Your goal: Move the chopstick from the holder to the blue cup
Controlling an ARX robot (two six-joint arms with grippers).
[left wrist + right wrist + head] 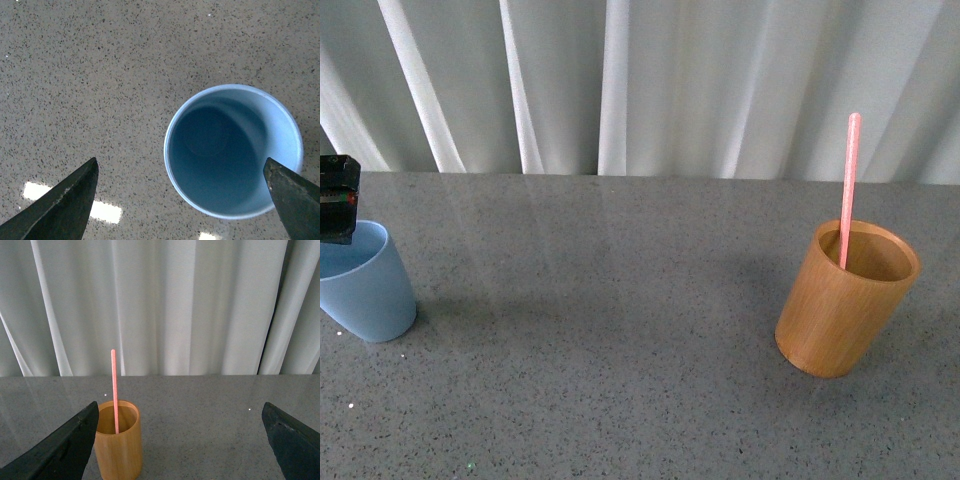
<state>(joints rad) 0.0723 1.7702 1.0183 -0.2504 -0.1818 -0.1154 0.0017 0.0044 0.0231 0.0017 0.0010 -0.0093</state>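
Note:
The pink chopstick (849, 186) stands upright in the orange-brown holder (844, 300) at the right of the table. It also shows in the right wrist view (114, 390), inside the holder (118, 447). The blue cup (365, 286) stands at the far left, empty. My left gripper (182, 200) hangs open above the cup (232, 150), looking straight down into it; only a black part of it (338, 197) shows in the front view. My right gripper (180, 440) is open and empty, level with the holder and some way short of it.
The grey speckled table (620, 330) runs between the cup and the holder. White curtains (640, 80) hang behind the table's far edge.

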